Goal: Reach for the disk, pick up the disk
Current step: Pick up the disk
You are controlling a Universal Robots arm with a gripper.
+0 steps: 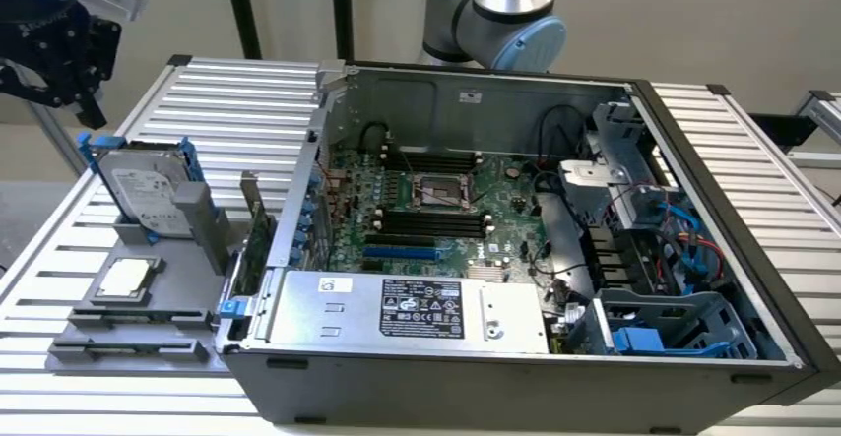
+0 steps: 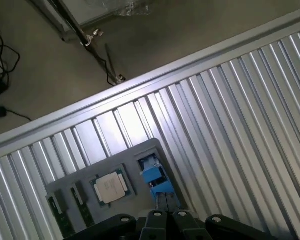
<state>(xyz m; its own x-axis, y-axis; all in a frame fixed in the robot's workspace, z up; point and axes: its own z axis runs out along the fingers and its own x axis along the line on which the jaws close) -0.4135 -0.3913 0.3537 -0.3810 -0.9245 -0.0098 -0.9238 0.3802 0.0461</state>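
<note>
In the exterior view, the end effector (image 1: 55,62) is cut off by the edge at the exterior view's left, and the arm (image 1: 506,3) is cut off by the top edge. The lower part of the disk (image 1: 142,188) is hidden behind a grey holder (image 1: 197,224). The print on its white label is too small to be read. In the wrist view, part of the disk is covered by the end effector, which is itself cut off by the picture's edge.

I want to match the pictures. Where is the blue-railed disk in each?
Exterior view: the disk stands in the grey holder, on the exterior view's left of the computer case.
Wrist view: the disk is seen edge-on, its blue rail beside the square chip.
Shared landmark: the square chip.
</note>
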